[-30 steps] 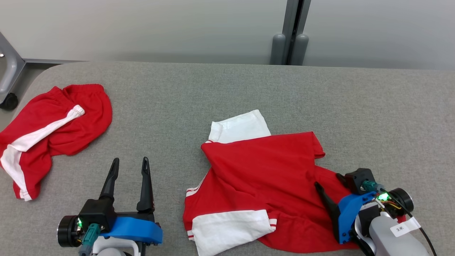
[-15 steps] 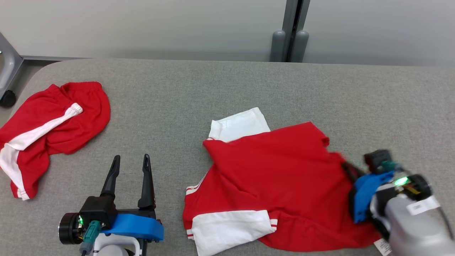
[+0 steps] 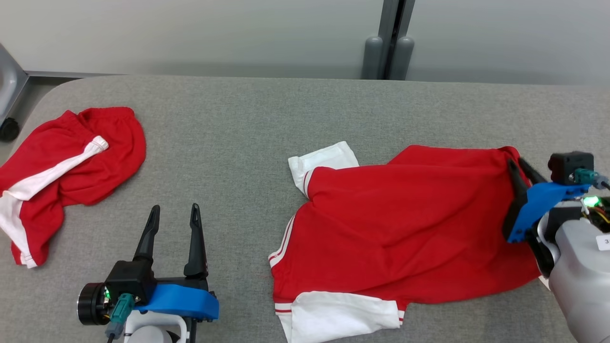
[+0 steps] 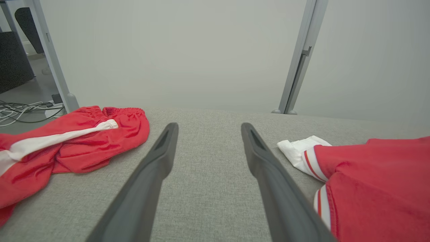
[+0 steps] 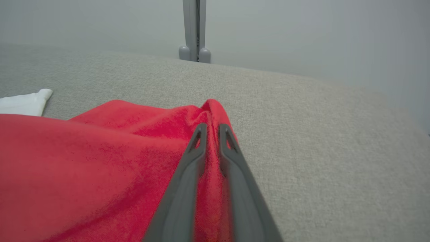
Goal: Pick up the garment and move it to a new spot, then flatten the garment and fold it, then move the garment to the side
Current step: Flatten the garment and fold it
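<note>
Head view: R arm [image 3: 577,267] prob. aloft

**Red shorts lie crumpled on grey table**

Red shorts [image 3: 114,147] with a white side stripe lie bunched at the left end of a grey fabric-covered table [image 3: 238,114]. A grey partition post [image 3: 391,43] stands behind it, and cables [image 4: 23,112] trail across the floor.

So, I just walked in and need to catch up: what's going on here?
The right gripper is shut on an edge of the red shirt, holding it raised while the rest lies on the grey table. The left gripper is open, holding nothing. A pair of red shorts lies crumpled at the table's left.
</note>
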